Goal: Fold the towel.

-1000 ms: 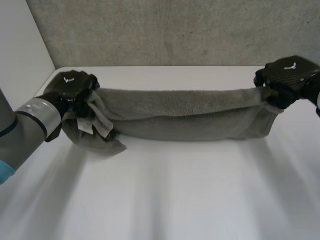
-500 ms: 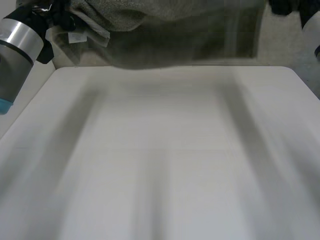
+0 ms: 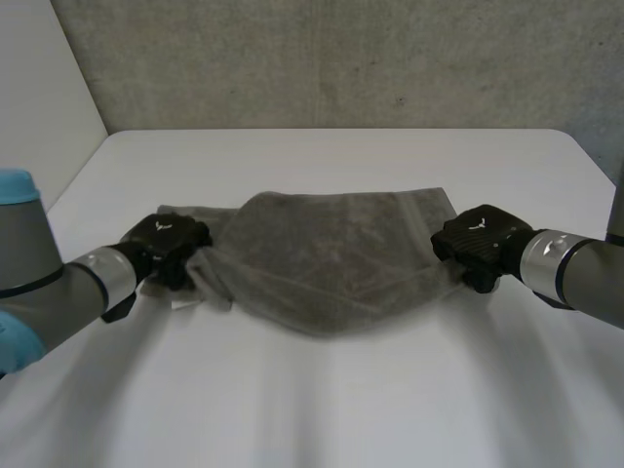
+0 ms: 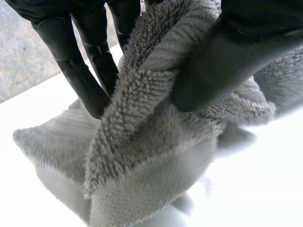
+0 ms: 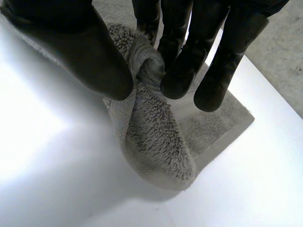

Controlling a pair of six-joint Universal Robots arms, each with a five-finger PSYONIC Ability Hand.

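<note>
one grey terry-cloth towel (image 3: 331, 263) lies rumpled on the white table (image 3: 341, 409), held at both ends. the robot's black left hand (image 3: 168, 246) is at the towel's left end. in its wrist view the thumb (image 4: 222, 66) and fingers (image 4: 85, 71) pinch a bunched fold of pile, and the corner itself is lost inside that bunch. the black right hand (image 3: 480, 242) is at the towel's right end. its wrist view shows the thumb (image 5: 85, 47) and fingertips (image 5: 177, 80) clamped on a rolled ridge of cloth, with a flat hemmed corner lying on the table past the fingers. in the head view each hand's back hides its fingers. the towel's near edge sags outward in a blurred curve, so its layers are hard to make out. its far edge lies flat, well short of the rough grey concrete wall (image 3: 322, 58).
</note>
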